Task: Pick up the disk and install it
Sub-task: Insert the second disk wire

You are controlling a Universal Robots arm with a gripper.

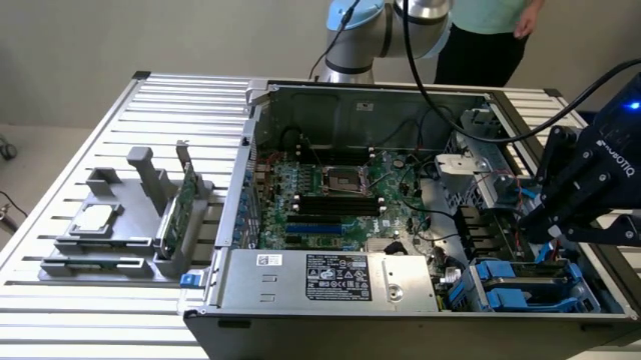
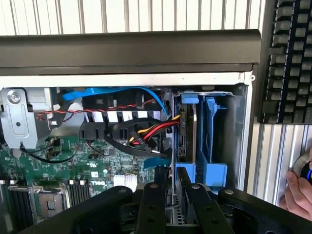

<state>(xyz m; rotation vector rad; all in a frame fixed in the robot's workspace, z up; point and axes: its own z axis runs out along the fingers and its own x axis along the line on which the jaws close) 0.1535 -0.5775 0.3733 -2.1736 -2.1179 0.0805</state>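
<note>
Black fingers (image 2: 152, 207) of the hand (image 2: 174, 189) sat closest to the wrist camera, drawn near together. They hovered beside the near end of the disk (image 2: 191, 136), without holding it. The disk stood on edge in the drive bay (image 2: 229, 131) at the corner of the open computer case (image 1: 401, 319), and its blue rails (image 2: 210, 141) ran along the bay's wall.

To seat it well, the disk probably needed to stay square to the bay, with both rails in their guides. A straight, even push would have suited better than any twist. The bundle of red, yellow and black wires (image 2: 146, 134) lay just beside the bay's mouth, with a blue cable (image 2: 117, 92) arching over it. Either could have snagged or been trapped had the disk drifted that way.

In the exterior view the hand's body read "ROBOTIQ" (image 1: 613, 154) in white letters. The black label (image 1: 338, 276) on the power supply (image 1: 320, 285) carried dense print and marks too small to read. A keyboard (image 2: 287, 58) lay on the slatted surface (image 1: 150, 135) beside the case, and a person's fingers (image 2: 297, 192) rested near it.
</note>
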